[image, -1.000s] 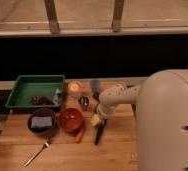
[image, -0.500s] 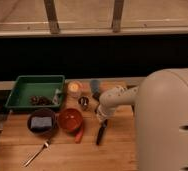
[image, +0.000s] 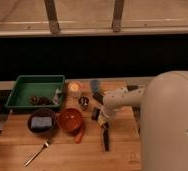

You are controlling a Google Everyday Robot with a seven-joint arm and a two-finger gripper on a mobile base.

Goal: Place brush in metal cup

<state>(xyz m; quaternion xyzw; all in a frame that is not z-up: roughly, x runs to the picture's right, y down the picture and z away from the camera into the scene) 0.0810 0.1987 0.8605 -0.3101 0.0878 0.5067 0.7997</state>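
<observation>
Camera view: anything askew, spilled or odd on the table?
Nothing looks spilled or broken. The long black-handled brush appears to lie flat on the wooden table, not in the small shiny metal cup. The claw sits at the brush's upper end.

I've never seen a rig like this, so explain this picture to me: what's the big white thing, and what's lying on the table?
One camera looks down at a wooden table. The big white shape is the robot's body; its arm reaches across and ends in the gripper, beside the orange bowl. The brush, long and black, shows just under the gripper; it appears to be held. Also there: the small metal cup, a pale cup, a green tray, a dark bowl and a fork.
</observation>
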